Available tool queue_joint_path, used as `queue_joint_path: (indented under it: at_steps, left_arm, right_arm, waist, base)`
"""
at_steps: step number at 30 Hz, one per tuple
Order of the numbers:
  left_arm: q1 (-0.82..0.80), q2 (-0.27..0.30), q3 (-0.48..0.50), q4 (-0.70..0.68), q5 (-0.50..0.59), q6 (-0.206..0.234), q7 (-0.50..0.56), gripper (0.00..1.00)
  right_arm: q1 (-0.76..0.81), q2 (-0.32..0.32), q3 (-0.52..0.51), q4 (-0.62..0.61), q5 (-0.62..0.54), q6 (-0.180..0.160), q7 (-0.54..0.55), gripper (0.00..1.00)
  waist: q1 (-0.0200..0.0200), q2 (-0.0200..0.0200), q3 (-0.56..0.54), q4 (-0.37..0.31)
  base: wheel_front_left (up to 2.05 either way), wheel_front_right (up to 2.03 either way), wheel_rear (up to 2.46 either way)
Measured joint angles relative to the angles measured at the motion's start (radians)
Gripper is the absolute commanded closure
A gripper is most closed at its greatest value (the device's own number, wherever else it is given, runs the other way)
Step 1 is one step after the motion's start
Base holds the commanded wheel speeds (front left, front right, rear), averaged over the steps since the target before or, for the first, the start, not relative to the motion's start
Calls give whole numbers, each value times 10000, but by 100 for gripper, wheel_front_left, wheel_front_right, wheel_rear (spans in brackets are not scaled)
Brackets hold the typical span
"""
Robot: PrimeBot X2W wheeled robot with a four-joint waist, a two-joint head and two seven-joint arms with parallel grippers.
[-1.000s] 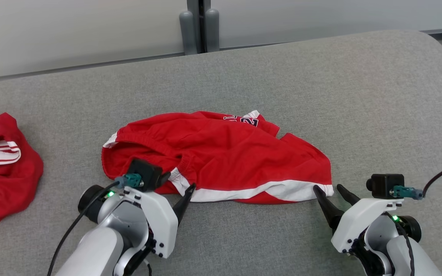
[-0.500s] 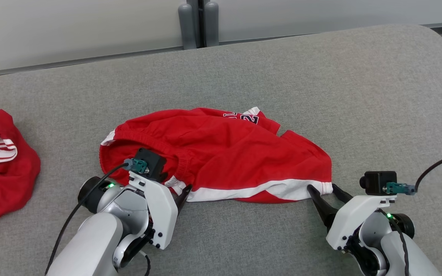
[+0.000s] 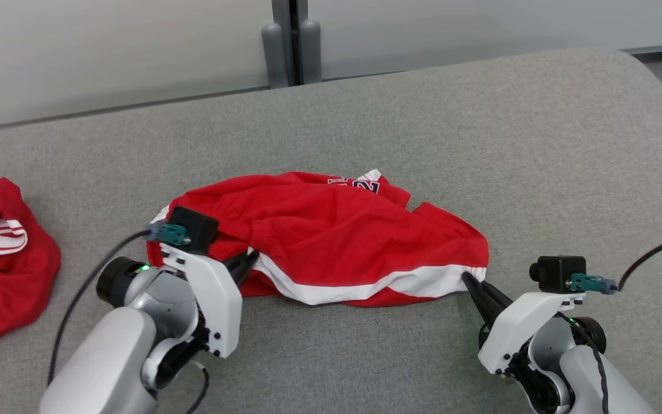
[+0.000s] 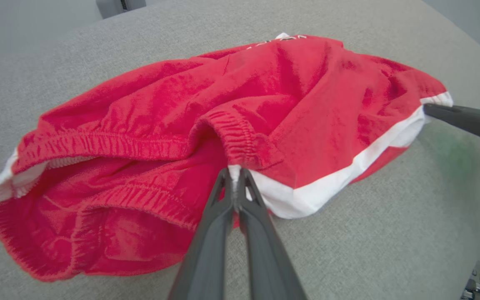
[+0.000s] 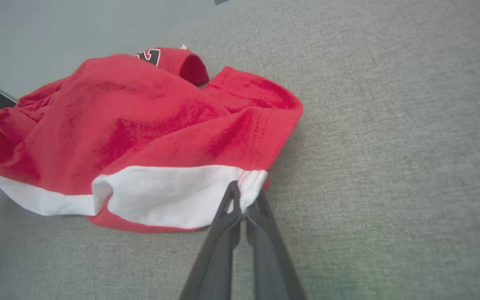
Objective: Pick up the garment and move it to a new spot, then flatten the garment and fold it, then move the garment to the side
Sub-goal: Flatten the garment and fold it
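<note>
A: Where are the shorts (image 3: 337,230)?
B: Crumpled mid-worktop (image 3: 480,144), toward its near edge. The left claw (image 4: 236,185) is pinched shut on the waistband fold, the right claw (image 5: 240,198) on the white hem corner.
A: Risk?
B: Thin bites; a lift may slip the hem free.

Plain test room or lab — grey cloth-covered table (image 3: 480,115), pale wall panels (image 3: 107,52)

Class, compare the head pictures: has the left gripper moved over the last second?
Yes. Measured against the grey post at the back, the left gripper has gone forward and toward the robot's left, closing on the edge of the red garment.
</note>
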Motion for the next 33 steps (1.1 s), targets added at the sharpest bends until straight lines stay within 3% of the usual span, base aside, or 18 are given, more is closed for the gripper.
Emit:
queue_joint_path:
  at_steps: [8, 20, 28, 33]
  left_arm:
    - [250, 769, 848, -736, -786, -27, 46, 100]
    - [213, 1011, 1327, -1712, -1436, 13, 182, 100]
    - [-2497, 968, 1133, -880, -1618, -222, 291, 100]
    - [-5314, 696, 1034, 560, -1526, -280, -652, 100]
  right_arm:
    - [47, -364, 431, -692, 838, 0, -259, 100]
    - [-109, -874, 642, -2021, 1927, -2, -617, 100]
    - [-2740, -1371, 594, -2368, 3152, -2, -65, 100]
    - [-5059, -1810, 468, -1969, 4036, -2, 144, 100]
  waist:
    - [0, 0, -616, -129]
    - [0, 1, -1026, -230]
    - [-1, 0, -173, -138]
    - [0, 0, 740, 31]
  base:
    - [0, 0, 0]
    - [0, 0, 0]
    - [0, 0, 0]
    - [0, 0, 0]
